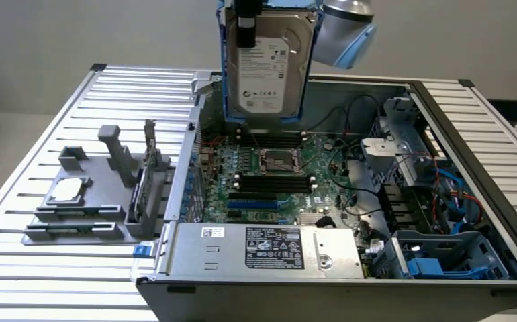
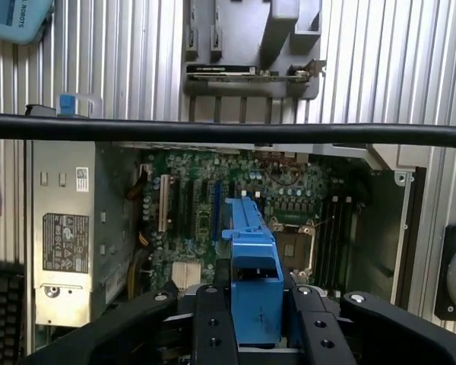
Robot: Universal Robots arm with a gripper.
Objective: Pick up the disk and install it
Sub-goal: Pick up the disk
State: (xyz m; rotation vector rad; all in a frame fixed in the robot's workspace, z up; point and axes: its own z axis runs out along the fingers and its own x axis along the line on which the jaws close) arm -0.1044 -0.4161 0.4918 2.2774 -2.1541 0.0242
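Wrist view | gripper (image 2: 258,298) clamps disk (image 2: 251,251) on edge | above motherboard (image 2: 184,190)

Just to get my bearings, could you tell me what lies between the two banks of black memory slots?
The processor socket, as the exterior view shows.

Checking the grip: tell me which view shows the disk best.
The exterior view: the disk hangs upright above the open case, label visible. The wrist view shows its blue carrier rail end-on, clamped in the gripper.
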